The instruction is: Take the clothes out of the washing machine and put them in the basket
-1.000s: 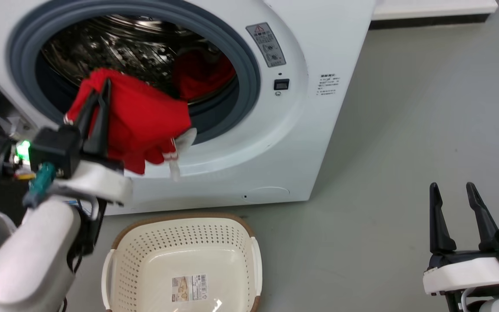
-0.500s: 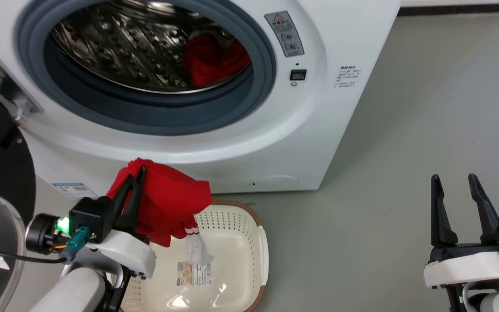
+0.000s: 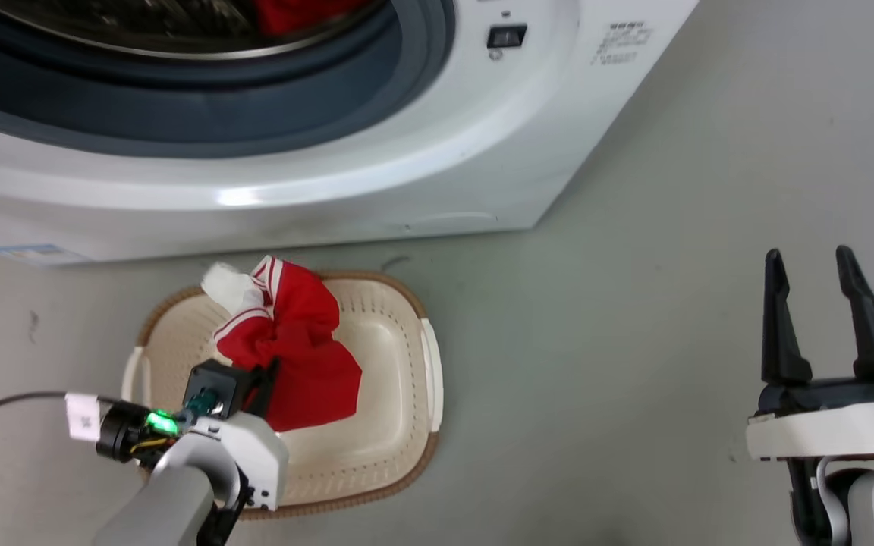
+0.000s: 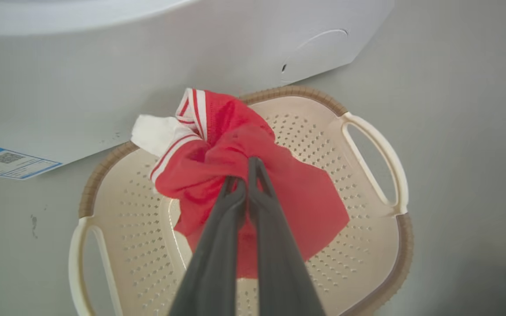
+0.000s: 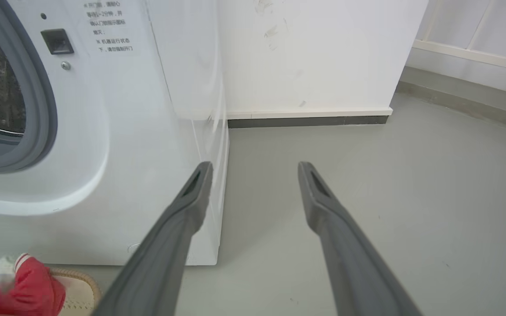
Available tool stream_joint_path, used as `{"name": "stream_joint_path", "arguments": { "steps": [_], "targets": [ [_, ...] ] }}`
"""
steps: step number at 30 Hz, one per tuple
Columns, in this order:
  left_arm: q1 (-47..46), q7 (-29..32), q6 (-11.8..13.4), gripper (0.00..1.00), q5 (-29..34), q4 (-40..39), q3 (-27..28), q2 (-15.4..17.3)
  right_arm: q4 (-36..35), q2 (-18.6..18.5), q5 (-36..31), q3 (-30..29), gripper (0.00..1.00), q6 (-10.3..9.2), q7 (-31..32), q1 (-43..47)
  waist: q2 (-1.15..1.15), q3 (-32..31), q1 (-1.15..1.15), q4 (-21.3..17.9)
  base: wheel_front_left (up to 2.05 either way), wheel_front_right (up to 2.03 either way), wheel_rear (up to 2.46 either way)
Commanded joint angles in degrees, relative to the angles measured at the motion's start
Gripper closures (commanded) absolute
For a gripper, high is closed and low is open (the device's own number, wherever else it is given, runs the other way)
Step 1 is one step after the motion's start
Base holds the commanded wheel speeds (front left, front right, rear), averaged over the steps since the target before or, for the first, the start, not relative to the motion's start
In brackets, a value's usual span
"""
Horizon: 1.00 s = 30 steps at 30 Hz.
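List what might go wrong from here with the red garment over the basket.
1. White trim of the red garment sits over the basket back rim, so on release it may flop onto the floor.
2. The left tool is shut deep in the fabric; cloth might snag and lift out.

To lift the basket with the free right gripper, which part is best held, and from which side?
Probably the side handle of the basket, on the robot's right, from above: its open slot admits one finger of the right gripper, and the red garment lies clear of it.
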Motion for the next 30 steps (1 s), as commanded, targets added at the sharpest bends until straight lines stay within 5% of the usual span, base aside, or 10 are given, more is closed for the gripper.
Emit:
{"name": "stream_joint_path", "arguments": {
  "steps": [1, 12, 25, 27, 30],
  "targets": [
    [-2.60, -0.34, -0.76, 1.00, 0.83, 2.89, -0.38, -0.71, -0.52, 0.05, 0.46, 0.32, 0.00, -0.04, -0.12, -1.23, 0.00, 5.31, -0.01, -1.85, 0.00, 0.00, 0.00],
    [-15.92, -1.11, -5.17, 1.00, 3.56, 23.58, -1.58, -4.34, -2.71, 0.03, 2.21, 2.58, 0.00, -0.04, -0.12, -3.29, 0.00, 14.99, -0.01, -4.79, 0.00, 0.00, 0.00],
    [-18.25, -1.30, -5.19, 1.00, 4.27, 28.45, 0.61, -7.03, -3.85, 0.03, 1.81, 2.60, 0.00, -0.05, -0.12, -4.71, 0.00, 19.12, -0.01, -4.79, 0.00, 0.00, 0.00],
    [-17.85, -1.30, -5.47, 0.00, 4.59, 29.07, 0.63, -7.52, -3.56, 0.03, 1.63, 2.42, 0.00, -0.05, -0.12, -4.71, 0.00, 18.88, -0.01, -4.59, 0.00, 0.00, 0.00],
    [-17.13, -1.31, -4.49, 0.00, 5.23, 27.81, 1.77, -7.61, -3.12, 0.03, 1.57, 2.46, 0.00, -0.04, -0.12, -4.96, 0.00, 17.61, -0.01, -4.16, 0.00, 0.00, 0.00]
  ]
}}
